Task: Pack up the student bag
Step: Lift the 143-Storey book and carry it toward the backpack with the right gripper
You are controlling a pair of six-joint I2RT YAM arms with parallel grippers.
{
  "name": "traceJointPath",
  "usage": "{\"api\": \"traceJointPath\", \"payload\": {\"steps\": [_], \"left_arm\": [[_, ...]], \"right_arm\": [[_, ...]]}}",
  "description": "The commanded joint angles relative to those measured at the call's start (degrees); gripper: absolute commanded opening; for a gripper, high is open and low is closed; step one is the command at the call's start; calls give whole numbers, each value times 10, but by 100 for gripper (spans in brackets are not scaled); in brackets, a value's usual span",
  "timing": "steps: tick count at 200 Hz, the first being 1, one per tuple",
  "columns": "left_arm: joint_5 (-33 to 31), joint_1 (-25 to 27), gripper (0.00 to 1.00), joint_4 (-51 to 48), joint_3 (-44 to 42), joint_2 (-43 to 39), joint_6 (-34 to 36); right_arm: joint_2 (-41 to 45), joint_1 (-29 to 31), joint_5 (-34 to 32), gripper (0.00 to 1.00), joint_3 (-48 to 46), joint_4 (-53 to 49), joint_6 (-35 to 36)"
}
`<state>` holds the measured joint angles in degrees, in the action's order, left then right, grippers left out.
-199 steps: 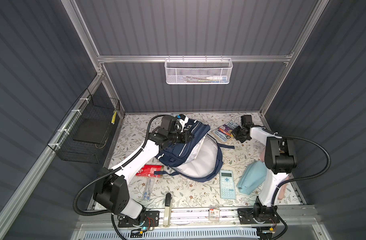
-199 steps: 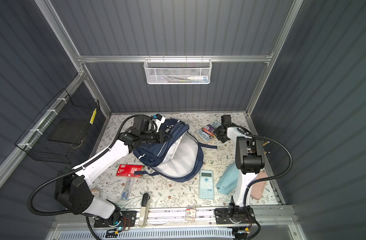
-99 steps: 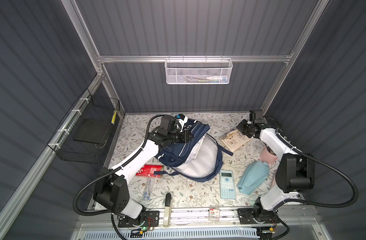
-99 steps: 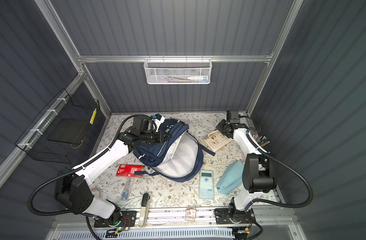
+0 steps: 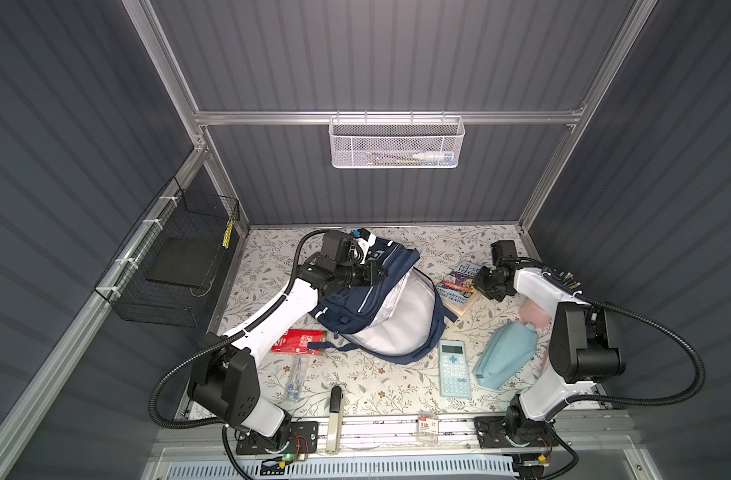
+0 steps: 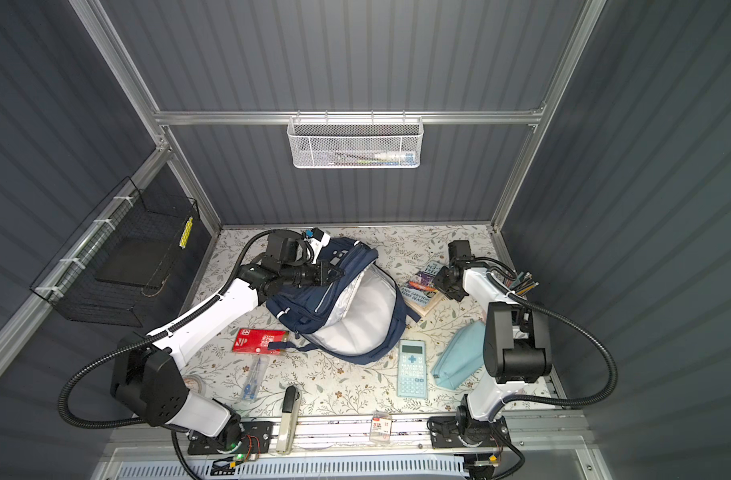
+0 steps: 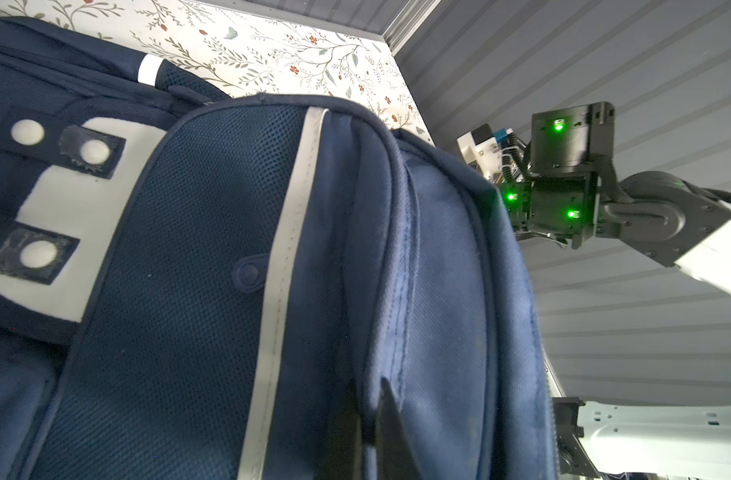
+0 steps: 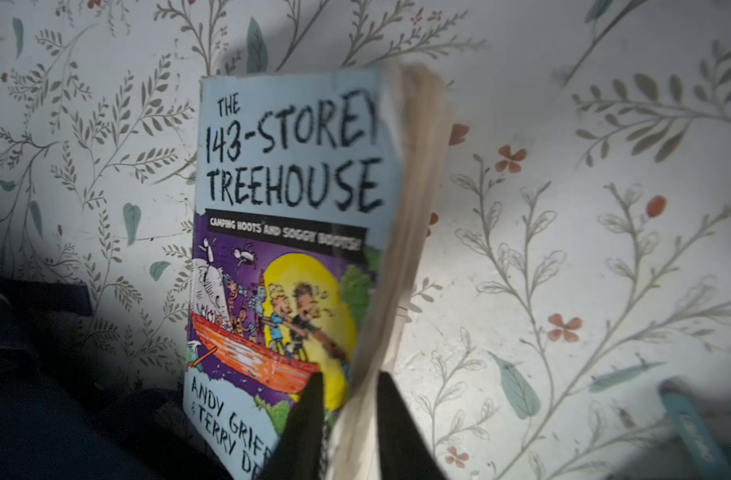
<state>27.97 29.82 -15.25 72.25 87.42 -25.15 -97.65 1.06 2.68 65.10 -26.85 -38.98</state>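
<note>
Dark grey ribbed walls close in on three sides, an aluminium rail crossing the far one. A white mesh basket hangs from it, and a black wire basket clings to the left wall. Below, a floral tabletop, brightly lit, with a metal track along the near edge.

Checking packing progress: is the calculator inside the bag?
No, the calculator lies flat outside the bag, beside it.
</note>
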Motion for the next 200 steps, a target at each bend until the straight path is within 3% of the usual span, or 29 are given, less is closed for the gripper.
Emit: {"api": "traceJointPath", "payload": {"steps": [1, 15, 20, 25, 61, 104, 132, 158, 174, 200], "left_arm": [[2, -10, 0, 33, 1, -10, -8], [4, -10, 0, 35, -1, -11, -8], [5, -10, 0, 36, -2, -10, -8], [6, -10, 0, 38, -2, -10, -9], [10, -10, 0, 45, -5, -8, -13], [10, -10, 0, 50, -10, -10, -14], [9, -10, 0, 58, -17, -14, -19], [10, -10, 0, 57, -16, -15, -21], [-8, -10, 0, 65, -24, -25, -28], [-16, -10, 0, 56, -17, -28, -28]], "right_arm": [[-10, -5, 11, 58, -2, -9, -9], [-10, -5, 18, 70, -10, 7, -23], [-11, -5, 23, 87, -16, 17, -27], [-12, -5, 29, 91, -20, 26, -32], [-40, -5, 38, 90, -23, 40, -52], [-65, -6, 65, 80, -41, 103, -71], [-68, -4, 61, 62, -49, 112, -74], [-59, -6, 57, 24, -47, 106, -65], [-54, -6, 57, 7, -45, 99, -56], [-15, -6, 57, 0, -58, 112, -50]]}}
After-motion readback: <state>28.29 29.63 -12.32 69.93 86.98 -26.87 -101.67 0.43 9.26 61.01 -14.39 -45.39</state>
